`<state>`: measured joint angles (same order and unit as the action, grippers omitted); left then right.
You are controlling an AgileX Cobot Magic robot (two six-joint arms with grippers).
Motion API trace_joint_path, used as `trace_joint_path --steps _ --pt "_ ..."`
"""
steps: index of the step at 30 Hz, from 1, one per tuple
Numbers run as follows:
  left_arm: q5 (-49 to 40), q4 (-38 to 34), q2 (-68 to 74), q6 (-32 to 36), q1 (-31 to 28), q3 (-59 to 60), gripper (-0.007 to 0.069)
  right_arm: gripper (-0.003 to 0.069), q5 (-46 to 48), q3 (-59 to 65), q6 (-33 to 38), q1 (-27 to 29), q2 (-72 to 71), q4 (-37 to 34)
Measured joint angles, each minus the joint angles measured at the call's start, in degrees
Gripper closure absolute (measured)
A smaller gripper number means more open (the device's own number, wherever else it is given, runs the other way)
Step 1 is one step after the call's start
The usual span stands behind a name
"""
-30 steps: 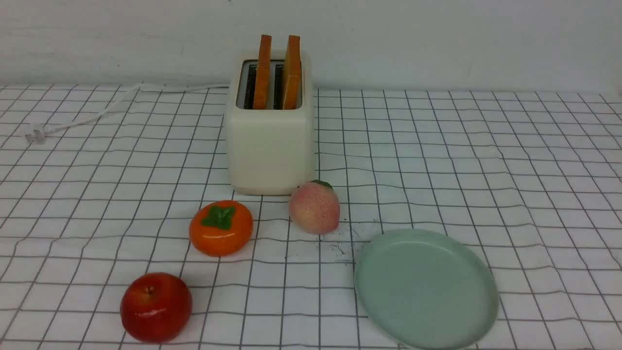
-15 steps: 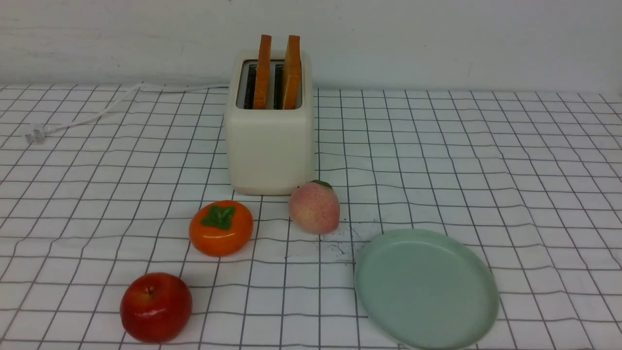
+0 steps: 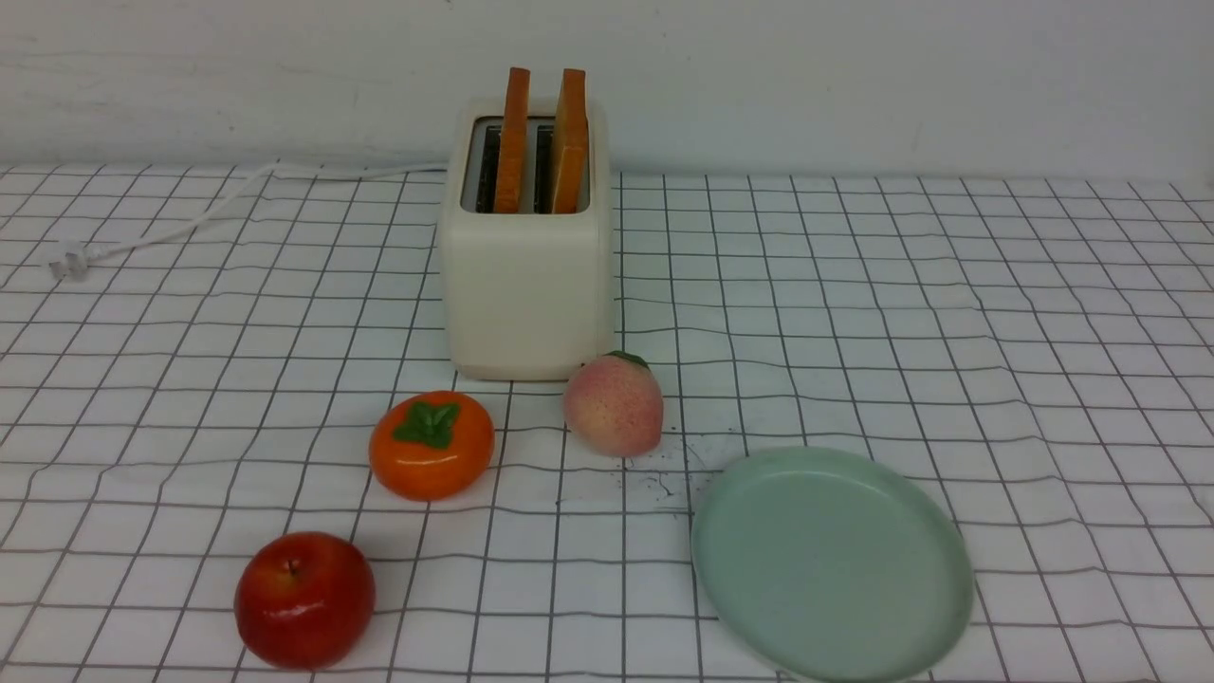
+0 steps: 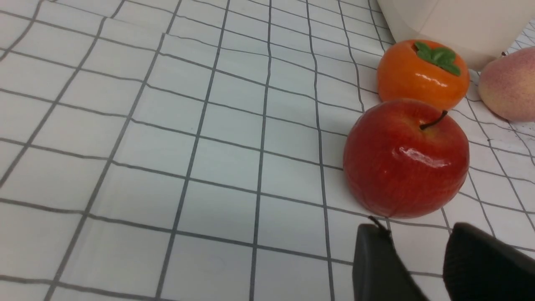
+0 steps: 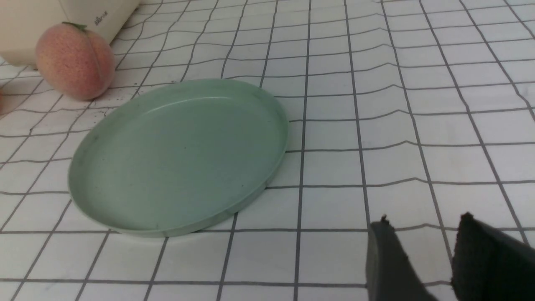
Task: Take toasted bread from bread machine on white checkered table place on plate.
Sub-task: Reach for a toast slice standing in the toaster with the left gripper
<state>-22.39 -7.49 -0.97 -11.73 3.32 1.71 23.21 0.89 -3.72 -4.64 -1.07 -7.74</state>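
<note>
left gripper (image 4: 418, 238): jaws partly open, empty, near red apple (image 4: 405, 159) front-left of bread machine (image 3: 526, 294). right gripper (image 5: 424, 228): same, beside plate (image 3: 830, 569) front-right of it. toasted bread (image 3: 570, 142): both slices upright in its slots.

- The bread machine (image 3: 526, 285) stands far back on the tabletop (image 3: 948, 285), with the toasted bread (image 3: 515, 142) upright in its slots.
- A peach (image 3: 613, 405) sits before its right corner (just beside it), and a persimmon (image 3: 432, 444) left of that.
- An apple (image 3: 303, 599) lies nearer and further left.
- The plate (image 3: 835, 560) lies near right.

Plain white wall (image 3: 854, 76), evenly lit
</note>
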Motion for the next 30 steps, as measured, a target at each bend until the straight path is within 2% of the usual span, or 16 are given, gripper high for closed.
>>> trace_joint_path --steps 6,10,12,14,18,22,30 --pt "0.1 0.1 0.0 0.1 0.0 0.0 0.0387 0.0419 0.0 0.0 0.0 0.0 0.0 0.0" --pt "3.3 -0.3 0.0 -0.1 0.0 0.0 0.0387 0.0419 0.0 0.0 0.0 0.0 0.0 0.0" --pt "6.4 -3.1 0.0 -2.2 0.0 0.0 0.0387 0.0419 0.0 0.0 0.0 0.0 0.0 0.0" --pt "11.6 -10.3 0.0 -7.3 0.0 0.0 0.0387 0.0419 0.0 0.0 0.0 0.0 0.0 0.0" --pt "18.8 -18.6 0.0 -11.1 0.0 0.0 0.0387 0.0419 0.0 0.0 0.0 0.0 0.0 0.0" --pt "22.9 -21.0 0.0 -11.7 0.0 0.0 0.0387 0.0419 0.0 0.0 0.0 0.0 0.0 0.0" --pt "22.4 -22.5 0.0 -12.0 0.0 0.0 0.0387 0.0419 0.0 0.0 0.0 0.0 0.0 0.0"
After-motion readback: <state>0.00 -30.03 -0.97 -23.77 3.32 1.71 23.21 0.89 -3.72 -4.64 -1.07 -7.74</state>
